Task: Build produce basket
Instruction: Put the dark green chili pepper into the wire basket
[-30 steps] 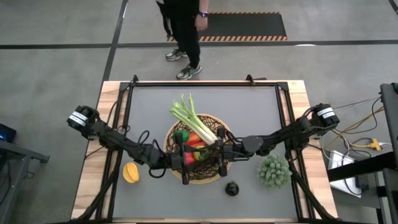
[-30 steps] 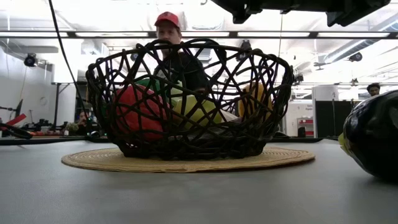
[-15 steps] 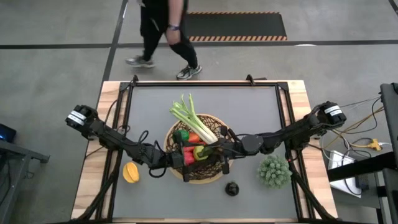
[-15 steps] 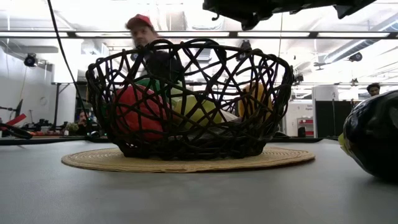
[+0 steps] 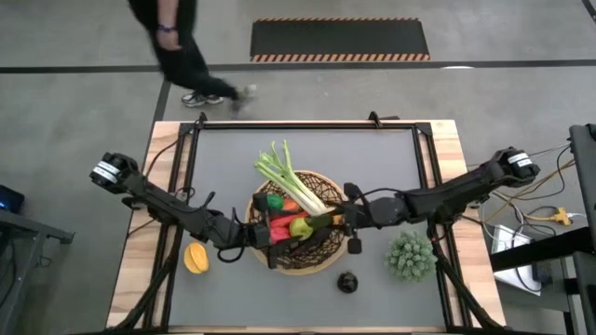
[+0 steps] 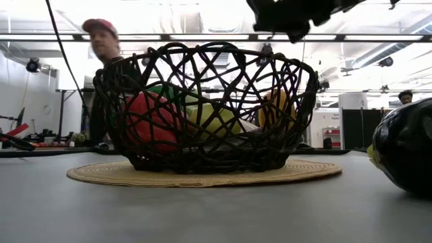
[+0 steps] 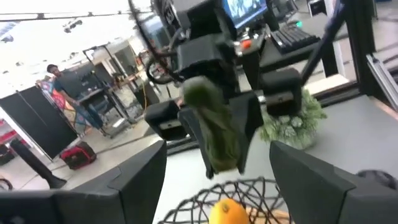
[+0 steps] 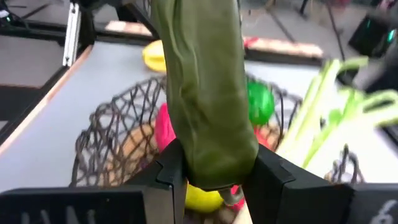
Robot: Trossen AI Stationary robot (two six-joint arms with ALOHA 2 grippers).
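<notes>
Chili [image 8: 208, 99] sits pinched between my right gripper [image 8: 211, 171] fingers, carried above the basket [image 5: 300, 262] so it can drop among the produce already inside: leek [image 5: 289, 177], lime [image 8: 260, 102], red pepper [image 6: 150, 120]. My left gripper [image 7: 217, 180] hangs at the basket's left rim with fingers spread wide, holding nothing. I judge the right side of the bowl the roomiest. Outside it, a lemon [image 5: 196, 257], eggplant [image 5: 347, 281] and leafy green bunch [image 5: 411, 255] lie well apart.
</notes>
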